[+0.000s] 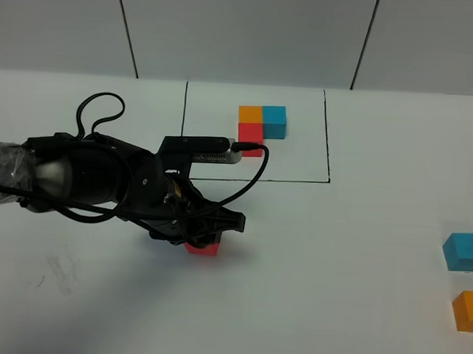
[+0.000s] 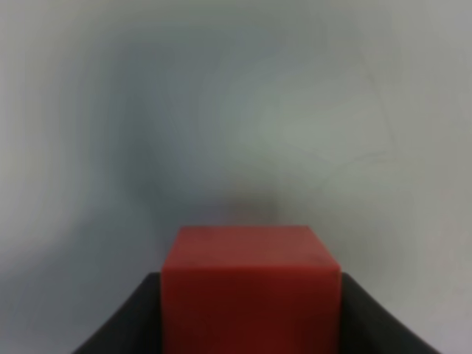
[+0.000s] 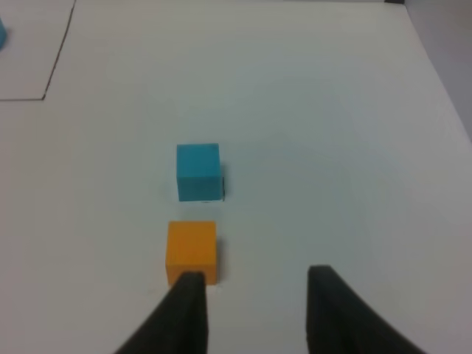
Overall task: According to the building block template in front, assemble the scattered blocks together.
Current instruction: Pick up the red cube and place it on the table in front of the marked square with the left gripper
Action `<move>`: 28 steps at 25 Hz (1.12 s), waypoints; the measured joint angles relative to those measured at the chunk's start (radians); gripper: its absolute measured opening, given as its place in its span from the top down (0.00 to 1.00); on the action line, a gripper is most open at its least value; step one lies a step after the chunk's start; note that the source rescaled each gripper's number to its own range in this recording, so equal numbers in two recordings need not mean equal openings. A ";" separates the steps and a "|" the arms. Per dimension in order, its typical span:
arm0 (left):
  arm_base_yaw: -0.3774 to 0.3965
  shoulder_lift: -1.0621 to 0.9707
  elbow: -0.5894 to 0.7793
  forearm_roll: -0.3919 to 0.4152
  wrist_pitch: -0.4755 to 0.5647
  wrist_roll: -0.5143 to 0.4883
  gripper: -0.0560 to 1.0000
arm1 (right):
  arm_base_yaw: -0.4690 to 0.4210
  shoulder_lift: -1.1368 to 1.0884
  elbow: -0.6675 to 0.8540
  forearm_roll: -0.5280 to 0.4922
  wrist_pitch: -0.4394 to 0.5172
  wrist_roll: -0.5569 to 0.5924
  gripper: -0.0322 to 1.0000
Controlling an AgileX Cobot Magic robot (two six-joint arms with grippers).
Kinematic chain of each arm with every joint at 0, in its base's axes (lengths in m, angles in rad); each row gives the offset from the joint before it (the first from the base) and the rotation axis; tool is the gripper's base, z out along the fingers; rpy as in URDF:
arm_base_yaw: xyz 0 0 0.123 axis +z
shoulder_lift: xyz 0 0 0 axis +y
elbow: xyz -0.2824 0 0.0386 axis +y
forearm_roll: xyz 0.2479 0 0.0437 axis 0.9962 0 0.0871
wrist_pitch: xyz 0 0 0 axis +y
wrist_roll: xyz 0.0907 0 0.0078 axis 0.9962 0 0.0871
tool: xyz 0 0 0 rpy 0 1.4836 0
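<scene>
The building block template (image 1: 261, 123) is an L of orange, blue and red cubes inside a thin black rectangle at the back centre. My left gripper (image 1: 205, 236) is shut on the red scattered block (image 1: 203, 249), low over the table in front of the frame. In the left wrist view the red block (image 2: 251, 284) fills the gap between the black fingers (image 2: 125, 324). The blue block (image 1: 463, 251) and orange block (image 1: 469, 310) lie at the far right. My right gripper (image 3: 254, 310) is open and empty just short of the orange block (image 3: 192, 251), with the blue block (image 3: 198, 171) beyond it.
The black frame line (image 1: 327, 138) bounds the template area; its corner shows in the right wrist view (image 3: 57, 55). The left arm's bulky black body and cable (image 1: 94, 177) cover the table's left middle. A grey wall (image 1: 244, 31) rises behind the table.
</scene>
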 joint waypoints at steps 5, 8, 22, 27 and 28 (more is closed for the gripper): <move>-0.006 0.017 -0.014 0.000 0.001 0.000 0.48 | 0.000 0.000 0.000 0.000 0.000 0.000 0.61; -0.006 0.035 -0.014 -0.001 0.003 0.000 0.48 | 0.000 0.000 0.000 0.000 0.000 0.000 0.61; -0.006 0.071 -0.028 -0.003 0.001 0.000 0.48 | 0.000 0.000 0.000 0.000 0.000 0.000 0.61; -0.007 0.102 -0.035 -0.012 -0.010 0.004 0.47 | 0.000 0.000 0.000 0.000 0.000 0.000 0.61; -0.007 0.108 -0.037 -0.012 -0.011 0.003 0.47 | 0.000 0.000 0.000 0.000 0.000 0.000 0.61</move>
